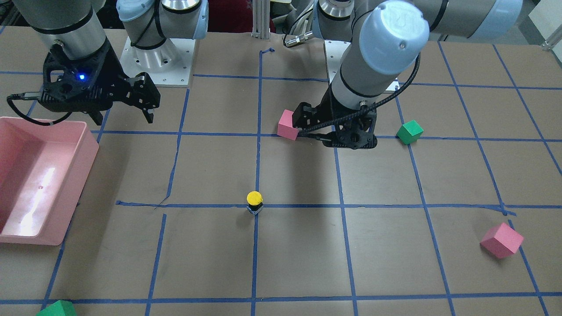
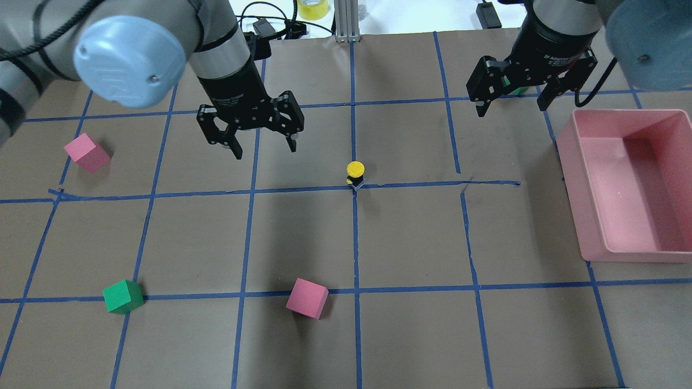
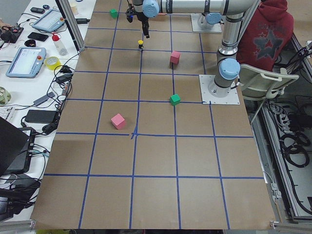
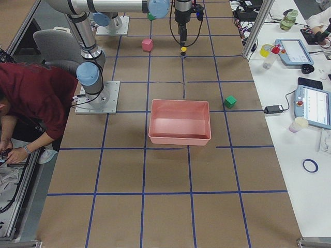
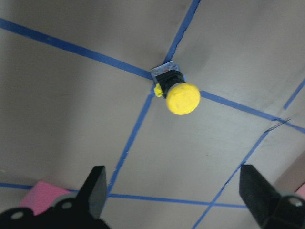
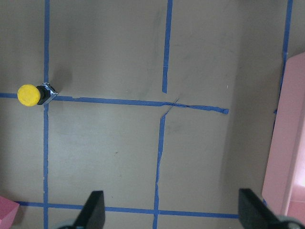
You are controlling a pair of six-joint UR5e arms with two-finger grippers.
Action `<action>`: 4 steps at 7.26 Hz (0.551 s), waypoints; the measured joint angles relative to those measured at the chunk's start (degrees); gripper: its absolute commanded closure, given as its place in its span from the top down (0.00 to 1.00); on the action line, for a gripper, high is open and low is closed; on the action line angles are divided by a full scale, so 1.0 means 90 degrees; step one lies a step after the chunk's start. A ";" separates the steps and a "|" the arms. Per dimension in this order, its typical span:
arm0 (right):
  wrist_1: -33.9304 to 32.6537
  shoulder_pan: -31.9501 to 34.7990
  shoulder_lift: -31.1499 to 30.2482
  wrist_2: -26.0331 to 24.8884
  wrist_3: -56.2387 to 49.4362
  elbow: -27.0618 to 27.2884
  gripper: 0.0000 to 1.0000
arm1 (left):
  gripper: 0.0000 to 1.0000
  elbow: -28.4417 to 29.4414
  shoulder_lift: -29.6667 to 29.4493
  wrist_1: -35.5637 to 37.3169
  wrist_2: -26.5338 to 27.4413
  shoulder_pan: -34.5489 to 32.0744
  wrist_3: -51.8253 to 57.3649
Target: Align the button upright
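Observation:
The button [image 2: 355,173] has a yellow mushroom cap, a black body and a silvery-blue base. It stands upright with the cap on top, on a blue tape crossing at the table's middle [image 1: 254,202]. My left gripper [image 2: 265,148] is open and empty, raised above the table, apart from the button on its right. The left wrist view shows the button [image 5: 176,93] ahead of the open fingers [image 5: 95,188]. My right gripper [image 2: 511,108] is open and empty, raised near the pink bin. The right wrist view shows the button [image 6: 33,94] at far left.
A pink bin [image 2: 573,189] stands at the table's right side. Two pink cubes [image 2: 86,152] [image 2: 307,298] and a green cube [image 2: 123,296] lie on the left half. Another green cube [image 1: 57,309] lies at the far edge beyond the bin. Blue tape lines grid the brown table.

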 measured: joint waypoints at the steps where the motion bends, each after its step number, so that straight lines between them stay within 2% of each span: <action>1: 0.0004 0.0000 0.0000 -0.0001 0.0000 0.0000 1.00 | 1.00 0.0086 0.0285 -0.0118 0.0151 0.0040 0.0146; 4: 0.0010 0.0001 0.0000 -0.0008 0.0000 0.0000 1.00 | 1.00 0.0280 0.0761 -0.0084 0.0674 0.0042 0.0145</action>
